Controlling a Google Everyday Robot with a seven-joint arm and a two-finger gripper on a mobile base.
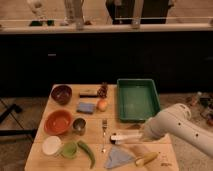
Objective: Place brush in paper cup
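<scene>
At the left front corner of the wooden bench [93,138] stands the paper cup [51,145], white, upright and open-mouthed, with an orange bowl [58,121] just behind it and a pale green item [69,149] touching or nearly touching its right side. A small metal cup [79,125] sits beside the bowl, and a long green pepper [88,153] lies in front of it. Further right a silver fork [104,134] lies lengthwise.

Just right of the fork is the brush [127,136], held up off the bench, its black head pointing left and its white handle running right. The handle's far end disappears under the pincer [145,136], which is raised over the bench and closed narrow on that end. The white arm [181,128] reaches in from the right edge. A blue cloth [117,158] and a yellow-handled knife [146,159] lie in front of the brush, and a green tray [137,99] lies behind it.

The lift looks like the step in hand. Done well, it would raise the brush straight up until the head clears the fork, then carry it left, high over the metal cup and the pepper. With the grip at the tip of the handle, the long brush may sag or swing. A slow carry would help, and tipping it head-down over the cup's mouth before release would lower the risk of knocking the light cup over.
</scene>
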